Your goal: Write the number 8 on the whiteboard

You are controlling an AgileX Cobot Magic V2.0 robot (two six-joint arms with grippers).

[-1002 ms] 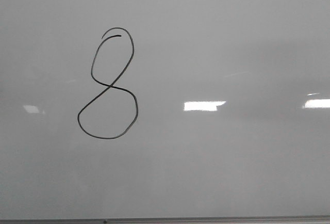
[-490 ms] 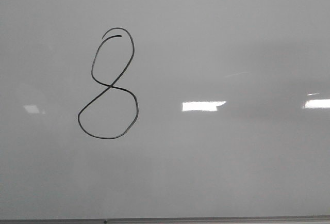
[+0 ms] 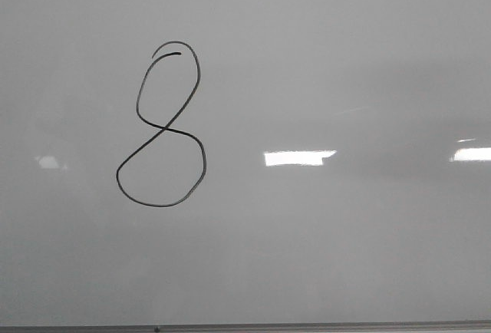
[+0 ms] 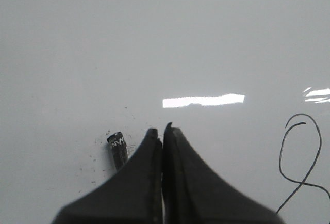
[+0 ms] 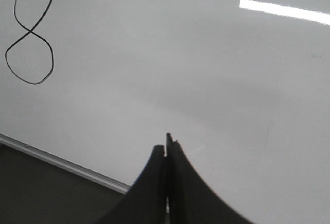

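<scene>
With the number 8 (image 3: 161,124) complete toward the whiteboard (image 3: 345,256)'s left edge, the left end effector (image 4: 163,131) and right end effector (image 5: 166,149) hang pinched closed, empty, evidently finished, a marker (image 4: 118,150) lying beside the left.

The number 8 (image 4: 301,157) is cut off in the left wrist view, so its big bottom loop does not show. In the right wrist view its top runs out of the picture. A small dark marker (image 4: 117,149) is partly hidden behind the left gripper (image 4: 163,130). Its white print is too small to read.
</scene>
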